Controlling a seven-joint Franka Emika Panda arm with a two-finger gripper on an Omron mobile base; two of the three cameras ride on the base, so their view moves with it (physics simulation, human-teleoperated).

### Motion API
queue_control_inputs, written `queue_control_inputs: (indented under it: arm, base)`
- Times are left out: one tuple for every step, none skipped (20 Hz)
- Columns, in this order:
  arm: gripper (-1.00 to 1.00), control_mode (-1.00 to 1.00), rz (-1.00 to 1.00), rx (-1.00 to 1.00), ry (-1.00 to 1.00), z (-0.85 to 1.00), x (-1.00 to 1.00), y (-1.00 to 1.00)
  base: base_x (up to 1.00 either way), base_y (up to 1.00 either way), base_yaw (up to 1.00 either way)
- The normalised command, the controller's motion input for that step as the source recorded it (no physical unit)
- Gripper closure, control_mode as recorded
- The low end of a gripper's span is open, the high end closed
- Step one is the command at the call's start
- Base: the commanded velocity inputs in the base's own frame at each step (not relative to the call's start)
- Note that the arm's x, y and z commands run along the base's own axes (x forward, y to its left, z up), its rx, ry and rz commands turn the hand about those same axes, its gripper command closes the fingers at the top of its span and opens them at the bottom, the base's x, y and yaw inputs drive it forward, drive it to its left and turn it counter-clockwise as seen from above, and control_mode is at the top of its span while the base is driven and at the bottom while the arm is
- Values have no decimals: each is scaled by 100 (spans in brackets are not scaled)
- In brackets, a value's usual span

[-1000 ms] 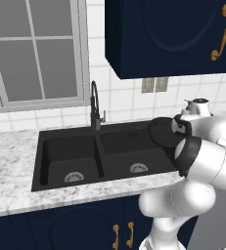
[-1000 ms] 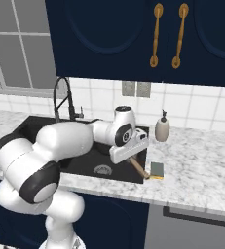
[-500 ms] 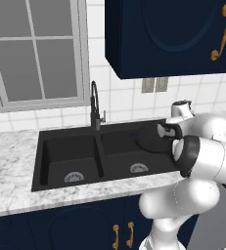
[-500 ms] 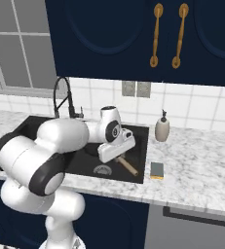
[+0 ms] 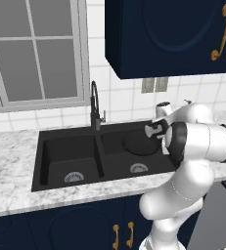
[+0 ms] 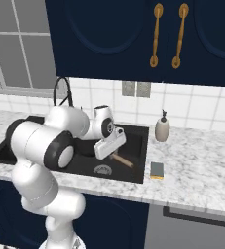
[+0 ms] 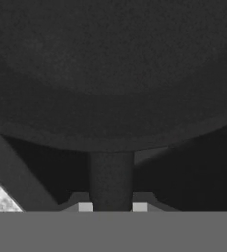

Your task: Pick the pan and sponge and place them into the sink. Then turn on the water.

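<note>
The pan (image 5: 141, 142) has swung over the sink (image 5: 51, 146), handle clamped in the end effector (image 7: 112, 205).

Even, soft rendered light with no glare. The sink (image 5: 70, 161) basins read as flat black with little detail. The hand view is dim and grainy, darkest toward 4 o'clock, edges undistorted.

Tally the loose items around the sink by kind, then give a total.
Pan: 1, held over the right basin of the sink by the gripper
Sponge: 1, on the counter
Soap dispenser: 1, on the counter by the wall
Total: 3
</note>
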Motion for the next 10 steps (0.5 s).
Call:
queue_control_inputs:
  arm:
    - [100,-100,16,0,0,-35,26,22]
    - [100,-100,16,0,0,-38,27,24]
    - [100,-100,15,1,0,-36,29,16]
    - [100,-100,12,0,0,-34,28,13]
    - [100,-100,11,0,0,-33,27,10]
    - [100,-100,9,0,0,-33,25,5]
    - [100,-100,7,0,1,-34,20,1]
    - [100,-100,4,0,2,-35,19,0]
    - [100,-100,2,0,3,-37,19,0]
    - [100,-100,1,0,2,-46,16,0]
  base:
    - [0,0,0]
    - [0,0,0]
    - [0,0,0]
    - [0,0,0]
    - [0,0,0]
    - [0,0,0]
    - [0,0,0]
    - [0,0,0]
    - [0,0,0]
    - [0,0,0]
